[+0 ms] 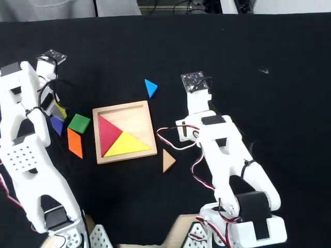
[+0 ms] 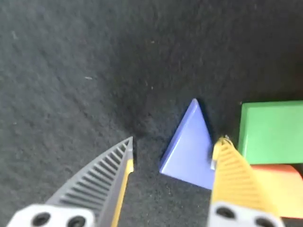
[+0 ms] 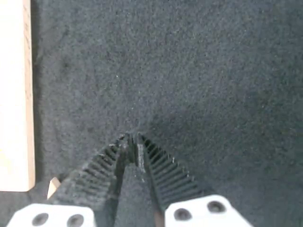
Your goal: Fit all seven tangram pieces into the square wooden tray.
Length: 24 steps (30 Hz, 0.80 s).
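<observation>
The left gripper is spread around the dark blue triangle, which lies outside the tray. 1 finger sits just beside the green square, so closing may shove it. The right gripper is pressed together, empty.

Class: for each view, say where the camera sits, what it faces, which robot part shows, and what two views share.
High view: fixed above the table, looking down on the wooden tray, left arm and right arm.
Left wrist view: on the left arm, facing the dark blue triangle inside the open left gripper.
Right wrist view: on the right arm, facing table beside the tray; shut right gripper shows.
Shared: the green square, in high and left wrist views.
</observation>
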Available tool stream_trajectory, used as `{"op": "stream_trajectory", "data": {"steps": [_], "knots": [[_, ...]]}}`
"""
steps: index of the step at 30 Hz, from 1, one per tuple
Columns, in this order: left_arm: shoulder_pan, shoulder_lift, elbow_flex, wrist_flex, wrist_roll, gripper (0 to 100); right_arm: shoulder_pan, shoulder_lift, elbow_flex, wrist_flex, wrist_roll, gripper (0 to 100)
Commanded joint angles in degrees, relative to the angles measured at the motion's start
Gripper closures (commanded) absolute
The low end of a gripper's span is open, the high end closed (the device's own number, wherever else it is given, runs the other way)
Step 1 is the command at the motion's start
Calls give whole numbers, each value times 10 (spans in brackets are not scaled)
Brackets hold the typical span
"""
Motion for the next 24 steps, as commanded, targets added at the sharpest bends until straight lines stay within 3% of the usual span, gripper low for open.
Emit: {"op": "stream_trajectory", "data": {"steps": [1,9,19,24], "knots": [[0,-10,29,2,8,734,4,2,-28,-4,4,986],[-22,-5,49,0,123,734,4,0,-30,6,4,986],[-24,-4,54,-26,207,736,4,0,-30,6,4,986],[-22,-8,71,-25,219,822,4,0,-30,6,4,986]]}}
